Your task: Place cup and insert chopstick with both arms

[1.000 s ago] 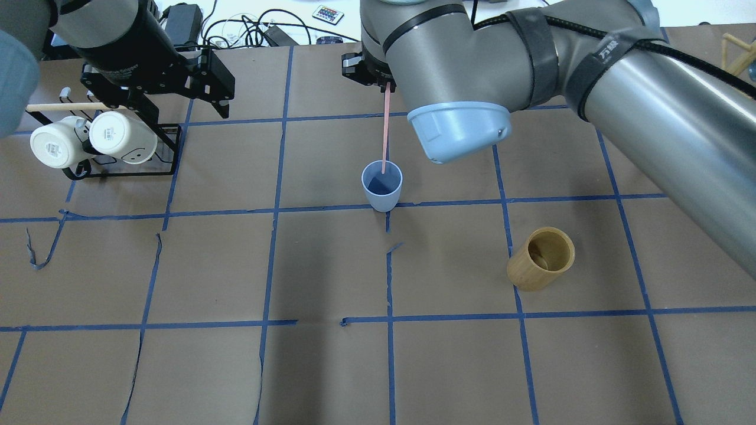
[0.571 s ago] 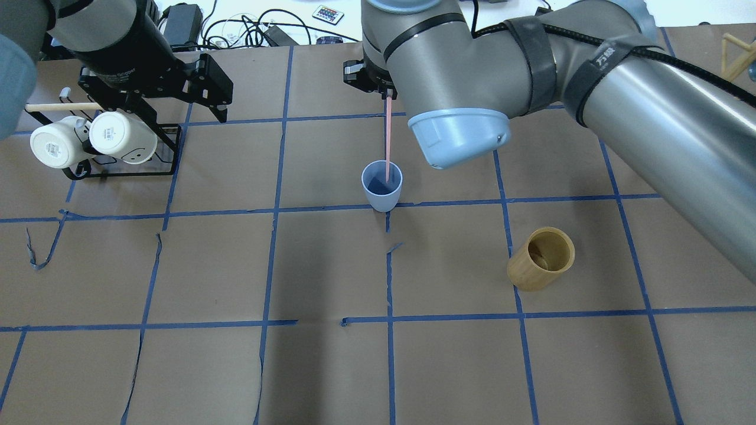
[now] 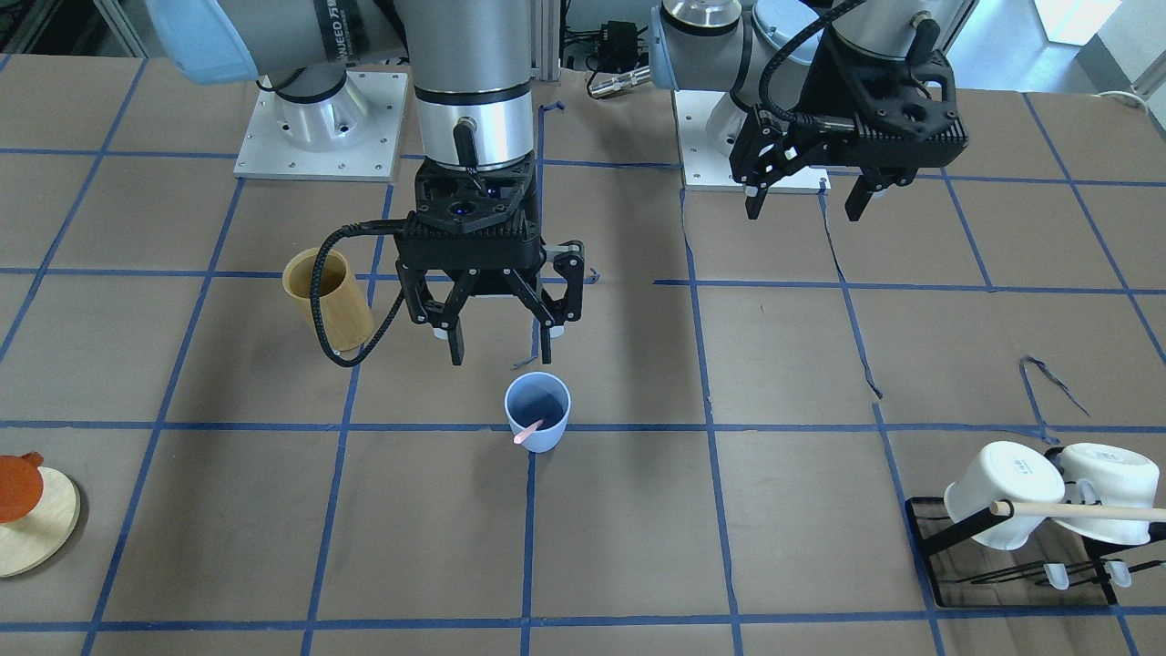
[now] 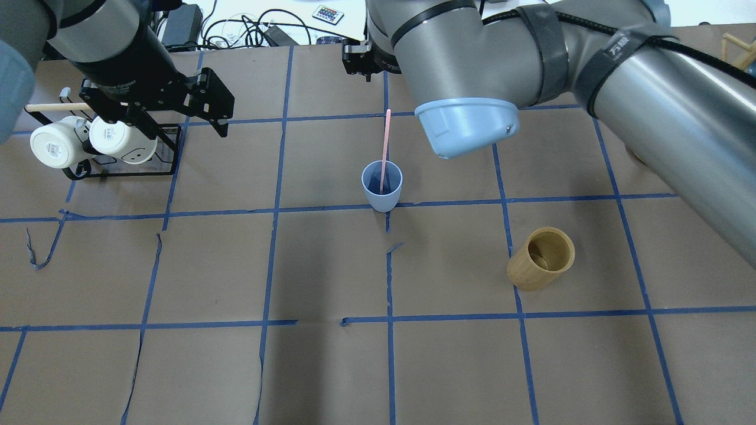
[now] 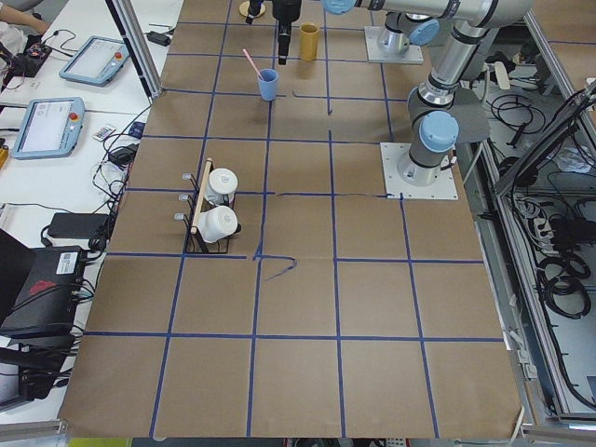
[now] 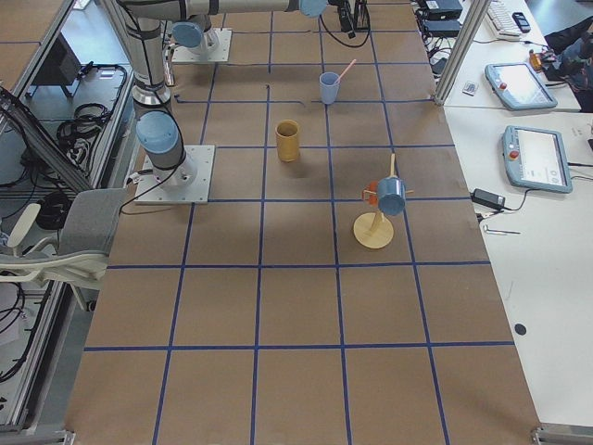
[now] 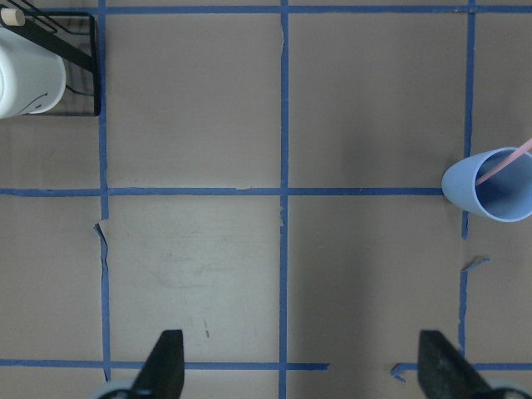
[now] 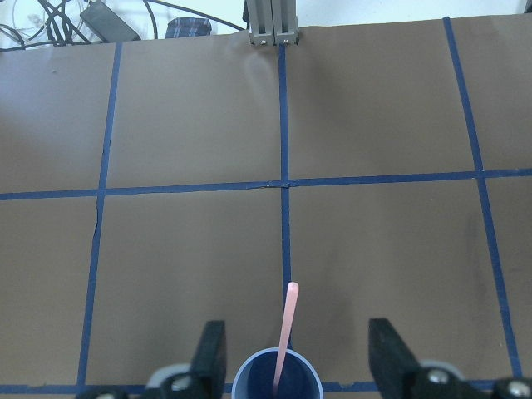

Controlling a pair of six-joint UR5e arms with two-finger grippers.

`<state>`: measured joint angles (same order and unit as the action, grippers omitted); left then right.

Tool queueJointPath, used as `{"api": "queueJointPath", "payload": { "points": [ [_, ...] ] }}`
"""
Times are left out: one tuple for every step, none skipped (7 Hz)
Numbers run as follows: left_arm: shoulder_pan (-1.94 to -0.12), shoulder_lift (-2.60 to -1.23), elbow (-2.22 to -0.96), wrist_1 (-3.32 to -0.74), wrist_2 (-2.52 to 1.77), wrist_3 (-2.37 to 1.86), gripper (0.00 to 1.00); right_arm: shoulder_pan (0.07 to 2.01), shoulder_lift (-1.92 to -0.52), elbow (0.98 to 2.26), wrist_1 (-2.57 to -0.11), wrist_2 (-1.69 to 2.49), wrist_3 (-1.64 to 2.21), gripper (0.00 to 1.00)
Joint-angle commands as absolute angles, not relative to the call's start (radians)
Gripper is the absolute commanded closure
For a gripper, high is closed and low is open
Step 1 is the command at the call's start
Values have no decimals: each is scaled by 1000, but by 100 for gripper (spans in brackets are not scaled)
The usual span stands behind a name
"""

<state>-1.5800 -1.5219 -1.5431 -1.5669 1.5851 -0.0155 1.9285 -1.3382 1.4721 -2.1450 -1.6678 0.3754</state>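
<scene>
Mug rack (image 3: 1002, 588): black wire frame, sitting at the operators' edge of the tabletop (image 3: 820, 510), on the robot's left side.
White mugs (image 3: 997, 497): two, lying tilted on the rack side by side, touching each other.
Wooden dowel (image 3: 1084, 512): lying across the rack, passing in front of both mugs.
Wooden stand (image 3: 36, 538): round pale base, sitting at the opposite end of the same edge and carrying an orange piece (image 3: 16, 483) whose type I cannot tell.
Blue cup (image 3: 548, 437): standing upright near the tabletop's middle, beside a crossing of blue tape lines.
Pink chopstick (image 3: 527, 432): resting with its lower end inside the blue cup and leaning on the rim, its upper end pointing toward the operators' side; nothing is gripping it.
Right end effector (image 3: 501, 351): hanging just above the cup, on its robot side, pointing down; fingers are spread wide and carrying nothing. The wrist view is showing the cup and chopstick low between the two fingers, clear of both.
Bamboo cup (image 3: 342, 305): standing upright, open end up, beside the right end effector, with that arm's black cable looping in front of it.
Left end effector (image 3: 805, 208): hovering close to the robot's base, well apart from the cup; fingers are spread wide, empty.
</scene>
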Motion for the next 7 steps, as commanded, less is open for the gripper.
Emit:
{"api": "queueJointPath", "payload": {
  "points": [
    [-1588,-1525,-1549,-1557,1583,-17,0,1863,-1367,1425,-1926,-1629,345,0],
    [-1572,-1526,-1540,-1555,1586,-12,0,1806,-1385,1419,-1828,-1584,271,0],
    [-1565,-1532,-1531,-1554,1582,-12,0,1728,-1406,1417,-1725,-1562,188,0],
    [-1563,-1531,-1532,-1555,1583,-12,0,1648,-1428,1417,-1633,-1562,111,0],
    [-1560,-1532,-1532,-1554,1583,-12,0,1610,-1451,1419,-1527,-1563,76,0],
    [-1562,-1532,-1531,-1554,1580,-14,0,1595,-1474,1419,-1475,-1572,66,0],
    [-1563,-1534,-1528,-1554,1575,-14,0,1597,-1488,1425,-1383,-1580,74,0]
  ]
}}
